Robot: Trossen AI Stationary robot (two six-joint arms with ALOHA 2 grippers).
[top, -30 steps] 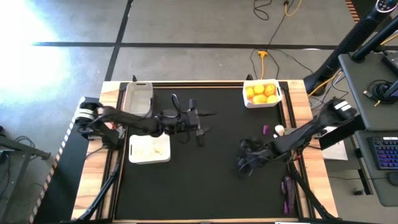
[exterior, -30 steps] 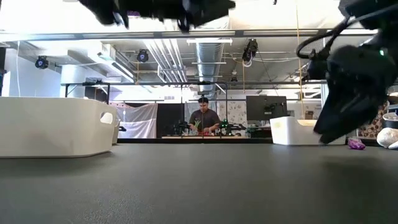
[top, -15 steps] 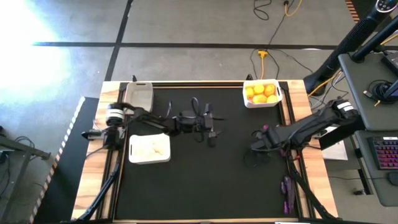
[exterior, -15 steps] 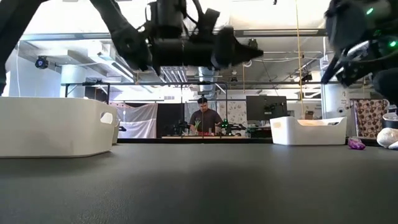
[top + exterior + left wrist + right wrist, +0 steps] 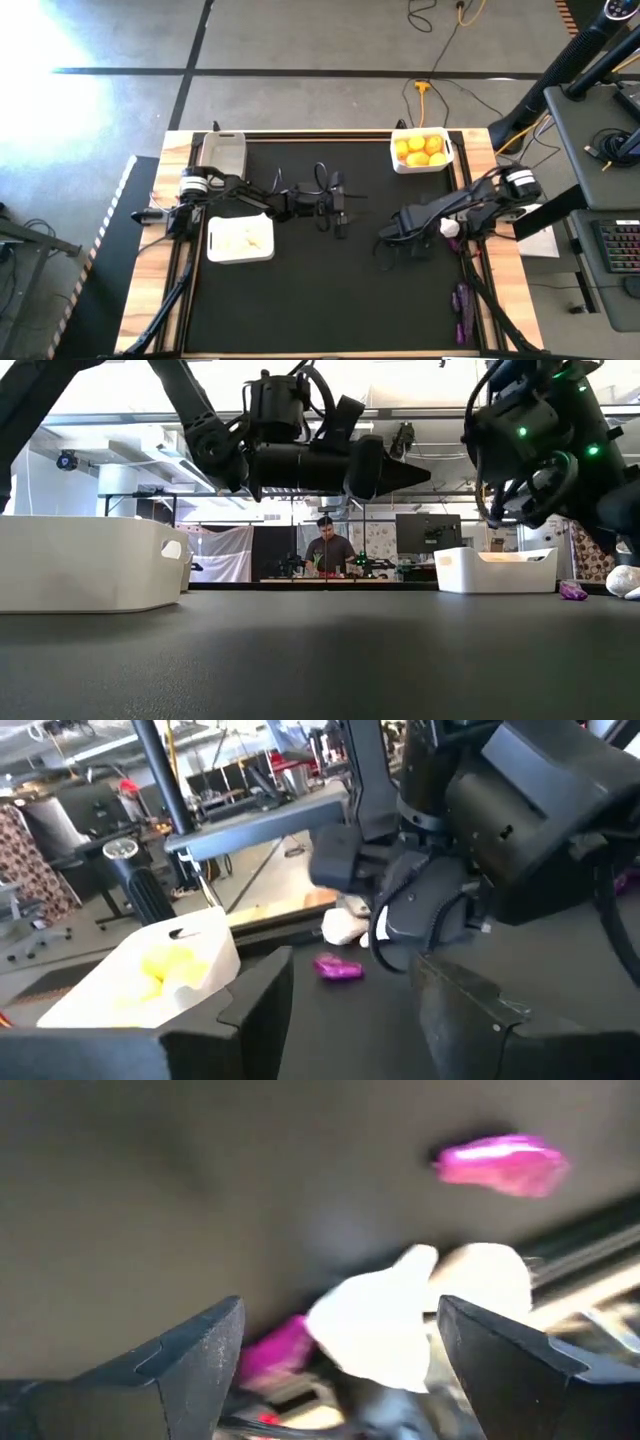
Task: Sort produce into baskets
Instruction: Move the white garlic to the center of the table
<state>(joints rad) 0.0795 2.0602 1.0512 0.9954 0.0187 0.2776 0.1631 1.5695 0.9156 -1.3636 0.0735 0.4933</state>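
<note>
hovering above the black table (image 5: pixel 300 290), both grippers' jaws spread, empty: left gripper (image 5: pixel 340 207) mid-table, right gripper (image 5: pixel 388 232) near whitish garlic-like bulbs (image 5: pixel 400 1325) and small purple pieces (image 5: pixel 503 1162) by the right edge.

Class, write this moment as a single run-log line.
left gripper: open, empty, mid-table | right gripper: open, empty | loose garlic bulb, purple piece: near right edge
</note>
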